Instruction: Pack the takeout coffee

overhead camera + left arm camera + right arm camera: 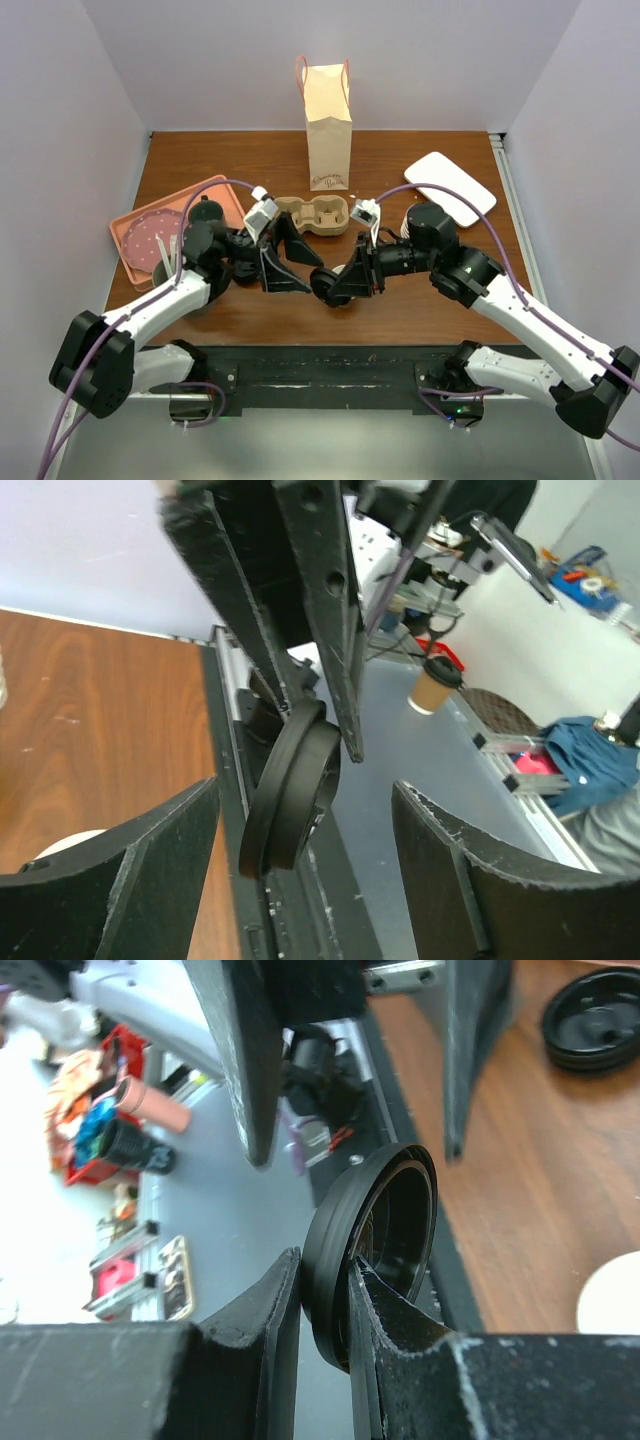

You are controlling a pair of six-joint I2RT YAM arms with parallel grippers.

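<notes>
Right gripper (325, 1280): clamped on loose black lid (385, 1220), edge-on. Left gripper (305, 800): jaws spread, facing the lid. Takeout coffee (205, 211): apparently upright beside tray (130, 232), behind left arm, the nearer one.

You're looking at a brown wood-grain counter (400, 300), a cream paper bag (328, 125) with pink handles, a salmon-pink tray (130, 225), a mauve plate (155, 240) speckled with white dots, a tan cardboard carrier (318, 215), a white slab (450, 188), and a glossy black lid (375, 1250).
</notes>
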